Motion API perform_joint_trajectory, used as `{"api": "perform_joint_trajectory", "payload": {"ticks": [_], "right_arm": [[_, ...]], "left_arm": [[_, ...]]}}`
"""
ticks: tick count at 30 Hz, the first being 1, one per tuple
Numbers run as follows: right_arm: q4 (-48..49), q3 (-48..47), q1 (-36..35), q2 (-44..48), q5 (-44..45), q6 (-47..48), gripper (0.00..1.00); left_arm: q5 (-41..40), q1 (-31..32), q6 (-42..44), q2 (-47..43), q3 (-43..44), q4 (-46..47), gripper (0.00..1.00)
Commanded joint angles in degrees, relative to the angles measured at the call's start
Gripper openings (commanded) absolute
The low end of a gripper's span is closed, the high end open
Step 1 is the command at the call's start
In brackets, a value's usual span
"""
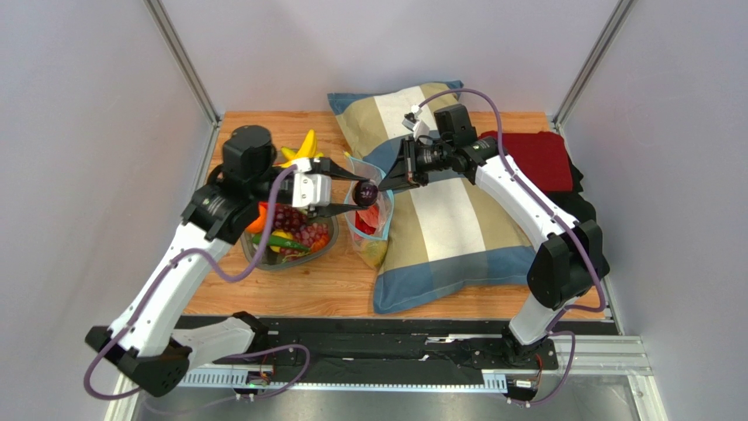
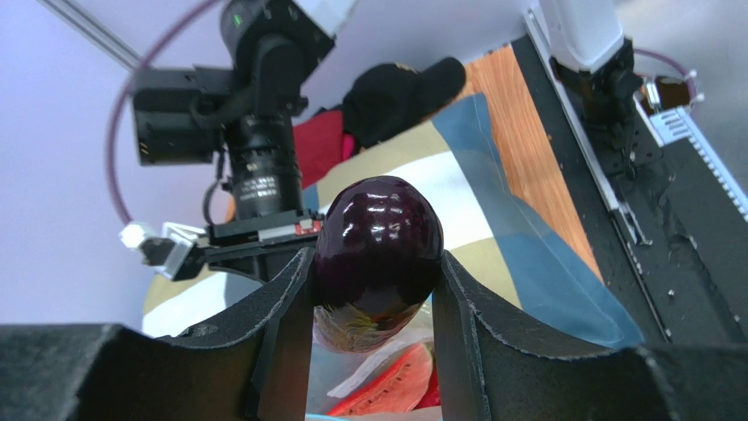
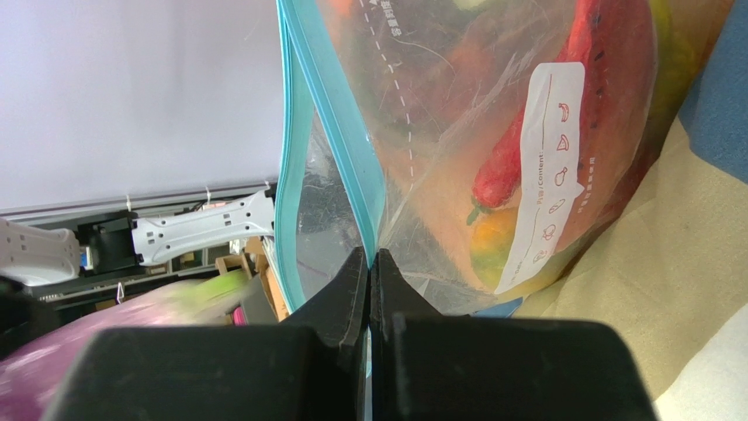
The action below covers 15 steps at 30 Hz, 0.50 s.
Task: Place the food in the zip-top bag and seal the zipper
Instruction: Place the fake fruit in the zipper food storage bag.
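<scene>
Two grips: my left fingers [image 2: 290,307] clamp a glossy purple piece [image 2: 377,241] at the centre of the top view, by the mouth of the bag [image 1: 370,224]. My right fingers [image 3: 356,281] pinch together on the zipper [image 3: 347,158]. Holding other food, the bag leans against the pillow [image 1: 448,219], right of the dish [image 1: 290,266] on the desk [image 1: 290,294].

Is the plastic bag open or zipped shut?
Open. On the bag, the two blue zipper strips stand apart with a gap between them, above where the right gripper pinches one edge.
</scene>
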State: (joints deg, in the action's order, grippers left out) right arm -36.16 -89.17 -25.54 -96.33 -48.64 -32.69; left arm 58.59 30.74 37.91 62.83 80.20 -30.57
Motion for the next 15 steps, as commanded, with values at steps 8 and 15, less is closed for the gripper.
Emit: {"api": "perform_joint_trajectory", "payload": {"ticks": [8,15], "right_arm": [[-0.75,-1.01,-0.74,1.41,-3.92,3.86,0.00],[-0.49,0.31,-0.74,1.85,-4.44,3.68,0.00]], "left_arm": [[-6.19,0.20,34.23,12.92,4.16,-21.29,0.00],[-14.11,0.46,43.47,19.87,9.71,-24.70,0.07]]}}
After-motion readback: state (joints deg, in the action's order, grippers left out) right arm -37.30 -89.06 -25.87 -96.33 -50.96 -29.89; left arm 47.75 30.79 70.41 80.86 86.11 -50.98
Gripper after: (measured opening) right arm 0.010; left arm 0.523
